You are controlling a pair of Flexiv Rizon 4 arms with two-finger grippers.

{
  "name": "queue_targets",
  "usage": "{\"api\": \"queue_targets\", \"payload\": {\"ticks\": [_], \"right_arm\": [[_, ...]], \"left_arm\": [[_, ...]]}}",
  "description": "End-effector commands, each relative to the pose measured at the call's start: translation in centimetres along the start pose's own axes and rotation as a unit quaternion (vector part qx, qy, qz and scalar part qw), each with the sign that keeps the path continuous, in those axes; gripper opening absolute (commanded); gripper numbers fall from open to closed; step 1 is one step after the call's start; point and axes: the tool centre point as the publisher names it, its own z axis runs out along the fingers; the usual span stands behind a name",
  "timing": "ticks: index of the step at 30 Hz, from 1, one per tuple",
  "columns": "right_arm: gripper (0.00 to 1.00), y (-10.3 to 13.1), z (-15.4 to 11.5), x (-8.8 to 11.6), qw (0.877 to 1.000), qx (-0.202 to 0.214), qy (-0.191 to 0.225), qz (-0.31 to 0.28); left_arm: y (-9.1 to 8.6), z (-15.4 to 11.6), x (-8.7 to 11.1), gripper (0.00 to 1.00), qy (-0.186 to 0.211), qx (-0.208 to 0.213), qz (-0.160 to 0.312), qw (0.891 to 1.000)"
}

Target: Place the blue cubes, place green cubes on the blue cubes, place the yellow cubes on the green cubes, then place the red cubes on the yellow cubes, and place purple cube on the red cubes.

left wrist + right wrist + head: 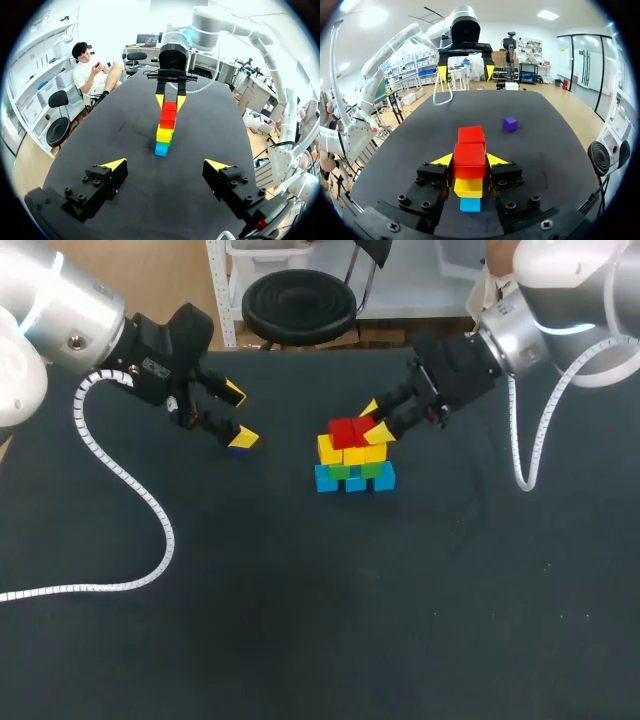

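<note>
The red layer is going on. The right pincer [470, 160] is clamped on a red cube [469, 154], a finger pressed to each side, and holds it atop the stack [355, 458]. The other red cube [471, 135] sits just ahead of its tips, with yellow and then blue showing beneath. The cube looks seated, so I'd judge the next move is to let go and draw straight up and back, since any sideways drag could topple the reds.

After that only the purple cube [240, 449] remains. It lies on the table [300, 620] just under the lower tip of the left pincer [239, 415], which gapes wide and holds nothing. That pincer must drop around it, grip, and carry it over to the reds. The left arm's white cable [135, 490] trails behind it, off the path — nothing else lies between it and the stack
</note>
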Motion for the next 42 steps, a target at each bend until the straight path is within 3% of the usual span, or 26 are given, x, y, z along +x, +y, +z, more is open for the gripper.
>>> {"api": "queue_targets", "payload": {"ticks": [1,2,3,5,6,7,17,32,42], "right_arm": [[0.15,-0.2,0.1,0.1,1.0,-0.001,0.0,0.002],[0.33,-0.2,0.1,0.2,1.0,0.0,-0.001,0.003],[0.42,-0.2,0.0,0.2,1.0,0.001,-0.001,0.003],[0.49,-0.1,-0.1,0.1,1.0,0.002,-0.002,0.003],[0.82,-0.1,-0.1,0.0,1.0,0.002,-0.003,0.003],[1.0,0.0,-0.2,-0.1,1.0,0.003,-0.004,0.002],[1.0,0.9,-1.3,-1.0,1.0,0.015,-0.012,-0.015],[1.0,3.9,-5.4,-1.1,0.998,0.062,-0.004,-0.021],[1.0,5.1,-6.6,-0.2,0.997,0.07,0.001,-0.02]], "left_arm": [[0.0,0.0,0.1,1.0,-0.002,0.0,0.001,1.0],[0.0,0.0,0.1,1.0,-0.002,0.0,0.001,1.0],[0.0,0.0,0.1,1.0,-0.002,0.0,0.001,1.0],[0.0,0.0,0.1,1.0,-0.002,0.0,0.001,1.0],[0.0,0.0,0.1,1.0,-0.002,0.0,0.001,1.0],[0.0,0.0,0.1,1.0,-0.002,0.0,0.001,1.0],[0.0,0.0,0.1,1.0,-0.002,0.0,0.001,1.0],[0.0,0.0,0.1,1.0,-0.002,0.0,0.001,1.0],[0.0,0.0,0.1,1.0,-0.002,0.0,0.001,1.0]]}}
